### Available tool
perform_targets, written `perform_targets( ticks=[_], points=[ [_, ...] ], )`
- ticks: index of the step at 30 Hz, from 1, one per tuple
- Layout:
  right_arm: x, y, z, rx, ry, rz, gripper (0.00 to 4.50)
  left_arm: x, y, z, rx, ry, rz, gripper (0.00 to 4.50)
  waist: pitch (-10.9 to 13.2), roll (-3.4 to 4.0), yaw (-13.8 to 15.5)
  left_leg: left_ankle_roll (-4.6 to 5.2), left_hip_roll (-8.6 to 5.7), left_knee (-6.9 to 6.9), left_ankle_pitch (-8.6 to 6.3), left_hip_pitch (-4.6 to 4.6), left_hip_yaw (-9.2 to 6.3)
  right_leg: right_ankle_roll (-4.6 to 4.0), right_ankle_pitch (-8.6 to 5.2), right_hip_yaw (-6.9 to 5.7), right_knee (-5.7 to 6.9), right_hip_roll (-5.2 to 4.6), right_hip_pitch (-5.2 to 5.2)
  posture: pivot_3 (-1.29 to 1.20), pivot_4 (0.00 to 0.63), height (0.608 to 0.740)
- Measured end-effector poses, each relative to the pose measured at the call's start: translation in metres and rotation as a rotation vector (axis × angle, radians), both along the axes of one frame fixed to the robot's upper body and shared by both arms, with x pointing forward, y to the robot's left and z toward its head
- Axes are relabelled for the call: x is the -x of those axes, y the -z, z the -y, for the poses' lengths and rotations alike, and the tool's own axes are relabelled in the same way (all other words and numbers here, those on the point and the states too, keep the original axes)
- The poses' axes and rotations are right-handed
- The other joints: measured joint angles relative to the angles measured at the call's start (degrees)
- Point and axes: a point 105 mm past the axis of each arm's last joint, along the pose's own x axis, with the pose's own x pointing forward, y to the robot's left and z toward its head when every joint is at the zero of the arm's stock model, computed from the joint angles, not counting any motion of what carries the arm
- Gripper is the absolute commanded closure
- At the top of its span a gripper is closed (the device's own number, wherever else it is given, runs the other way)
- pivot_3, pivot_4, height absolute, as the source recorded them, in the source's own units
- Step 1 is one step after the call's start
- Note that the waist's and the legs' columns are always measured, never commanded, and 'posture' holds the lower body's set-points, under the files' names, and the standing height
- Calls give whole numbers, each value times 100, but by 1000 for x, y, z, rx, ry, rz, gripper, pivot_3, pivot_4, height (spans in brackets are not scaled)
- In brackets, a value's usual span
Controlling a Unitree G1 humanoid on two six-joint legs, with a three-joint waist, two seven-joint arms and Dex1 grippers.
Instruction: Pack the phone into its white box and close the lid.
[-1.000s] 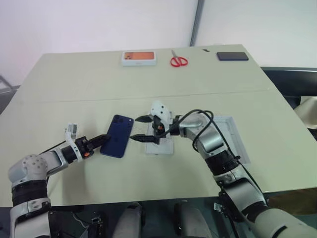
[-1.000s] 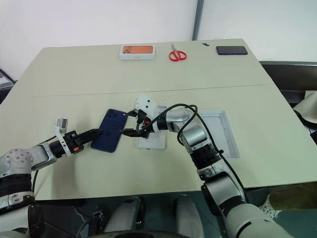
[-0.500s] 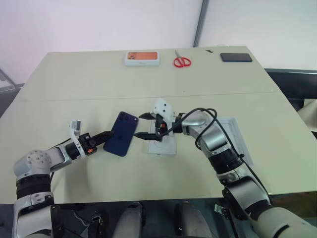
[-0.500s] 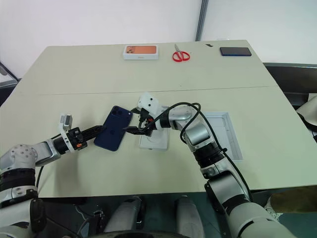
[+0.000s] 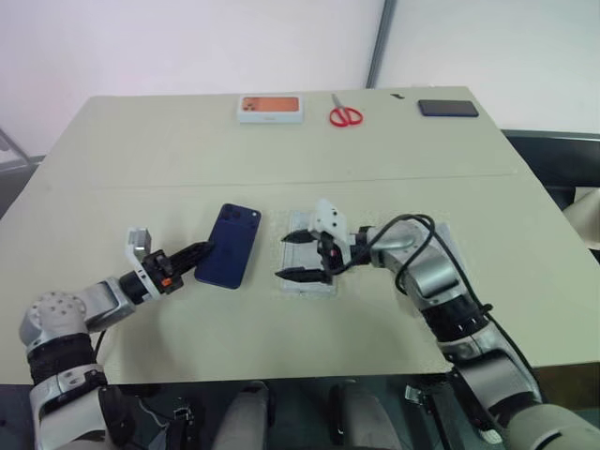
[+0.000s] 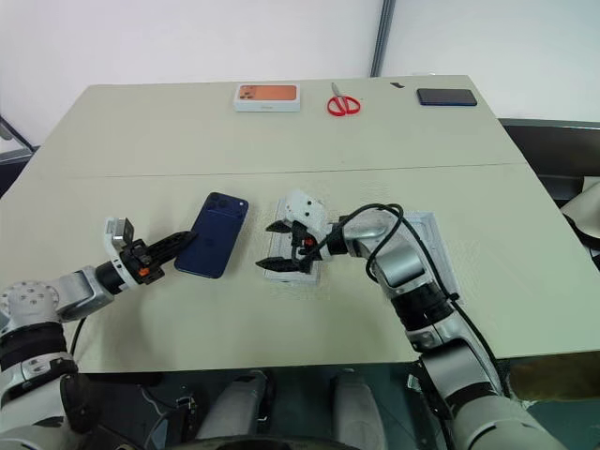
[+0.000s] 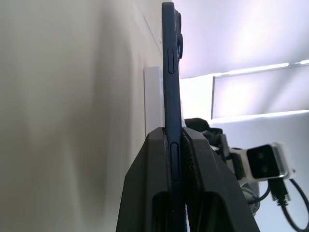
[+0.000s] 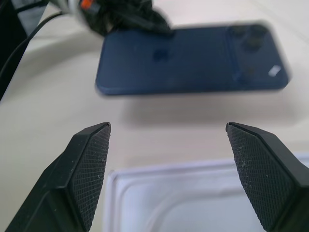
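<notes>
pincers sit nearest on the pale bench (image 5: 141, 150). the left pincer (image 5: 192, 254) is clamped on the near short end of the phone (image 5: 229, 246), its two black fingers (image 7: 193, 183) pressed on the front and the back faces. the phone is dark blue, back side up with the camera cluster at its far left corner, and slants away to the far right from the grip; whether its far end is clear of the bench i cannot tell. just to the right, the right pincer (image 5: 296, 256) points left with its jaws spread wide, holding nothing, over the left part of the white box (image 6: 284, 267), which lies flat on the bench. farther right, a second white tray-like piece (image 6: 441, 253) lies mostly behind the right arm. along the far edge, left to right, lie a white box printed orange (image 5: 270, 109), red scissors (image 5: 343, 114) and a small black slab (image 5: 447, 108).
</notes>
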Motion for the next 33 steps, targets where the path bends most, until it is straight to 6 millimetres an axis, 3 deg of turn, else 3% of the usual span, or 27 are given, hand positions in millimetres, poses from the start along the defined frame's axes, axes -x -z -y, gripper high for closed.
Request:
perform_targets(
  ticks=[8, 25, 28, 33],
  points=[
    [10, 22, 22, 149, -16, 4, 477, 4, -7, 3, 38, -33, 68, 4478, 9, -15, 24, 0, 0, 4, 0, -1, 2, -1, 0, 0, -8, -2, 4, 0, 150, 740],
    [10, 33, 21, 217, -22, 45, 477, -5, -4, 10, 63, -94, 93, 4478, 16, -28, 28, 0, 0, 7, 0, -4, 4, -1, 0, -1, -11, -1, 6, 0, 150, 740],
    [8, 34, 20, 222, -14, 60, 1799, -5, -2, 11, 56, -92, 89, 4500, 16, -28, 31, 0, 0, 9, 0, -3, 5, -1, 0, -2, -11, -1, 8, 0, 150, 740],
    [6, 34, 20, 228, -12, 81, 1799, -5, 1, 13, 47, -87, 74, 4500, 16, -28, 29, 0, 0, 9, 0, -3, 6, -1, 0, -3, -11, -1, 8, 0, 150, 740]
  ],
)
